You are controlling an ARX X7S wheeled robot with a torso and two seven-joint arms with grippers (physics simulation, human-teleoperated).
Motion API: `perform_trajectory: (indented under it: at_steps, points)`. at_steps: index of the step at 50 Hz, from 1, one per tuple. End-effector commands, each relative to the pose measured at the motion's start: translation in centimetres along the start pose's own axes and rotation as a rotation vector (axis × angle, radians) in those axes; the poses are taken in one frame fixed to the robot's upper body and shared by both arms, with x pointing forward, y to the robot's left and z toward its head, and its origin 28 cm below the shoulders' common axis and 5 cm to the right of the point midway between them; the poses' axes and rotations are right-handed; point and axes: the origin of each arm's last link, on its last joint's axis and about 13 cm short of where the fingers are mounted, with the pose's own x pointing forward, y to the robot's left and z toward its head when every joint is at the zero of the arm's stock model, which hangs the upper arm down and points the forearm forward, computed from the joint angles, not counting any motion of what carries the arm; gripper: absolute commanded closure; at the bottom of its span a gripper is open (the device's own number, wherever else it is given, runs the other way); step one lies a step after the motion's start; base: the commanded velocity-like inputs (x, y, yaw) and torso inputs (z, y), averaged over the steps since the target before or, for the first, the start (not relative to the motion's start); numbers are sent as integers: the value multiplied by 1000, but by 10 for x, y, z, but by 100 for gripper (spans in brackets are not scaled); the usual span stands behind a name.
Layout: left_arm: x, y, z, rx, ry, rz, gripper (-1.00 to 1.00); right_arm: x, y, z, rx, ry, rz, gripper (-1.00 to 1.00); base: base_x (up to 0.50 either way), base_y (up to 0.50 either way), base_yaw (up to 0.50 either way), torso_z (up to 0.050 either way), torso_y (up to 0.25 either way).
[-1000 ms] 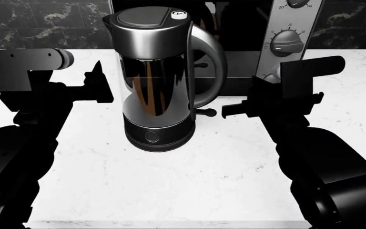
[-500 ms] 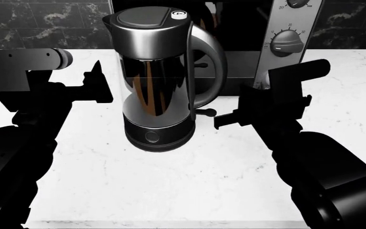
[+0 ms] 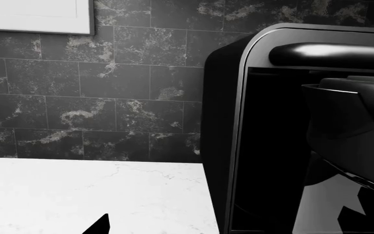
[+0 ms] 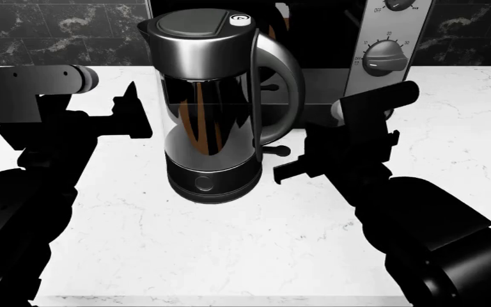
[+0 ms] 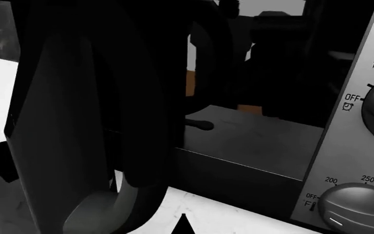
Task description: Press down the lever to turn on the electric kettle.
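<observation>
Right arm reaches in from four o'clock, right gripper (image 4: 281, 171) just below and beside the lever (image 4: 277, 151); whether it's parted or closed, can't tell. Left gripper (image 4: 133, 114) hangs at nine o'clock of the electric kettle (image 4: 211, 102), state unclear too. Kettle stands upright, centre counter (image 4: 228, 243), chrome and dark glass, the stub poking toward three o'clock near its base.

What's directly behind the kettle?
The silver oven with round dials stands behind the electric kettle, against the dark tiled wall. The kettle's body covers most of the oven's dark front.
</observation>
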Motion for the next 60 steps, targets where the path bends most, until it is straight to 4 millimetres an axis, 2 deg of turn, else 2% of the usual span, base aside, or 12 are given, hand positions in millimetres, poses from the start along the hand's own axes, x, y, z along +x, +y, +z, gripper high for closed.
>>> perform_trajectory:
  at_steps: [1,27,60]
  points:
    - [0,0,-1,-1,2,0,-100,1,5,2,1,19,34,100,0,0,0,0,0]
    - [-1,0,-1,-4,5,2,-100,5,13,-5,-19,178,82,100,0,0,0,0,0]
    - [-1,1,-2,-4,7,4,-100,6,14,-5,-18,184,91,100,0,0,0,0,0]
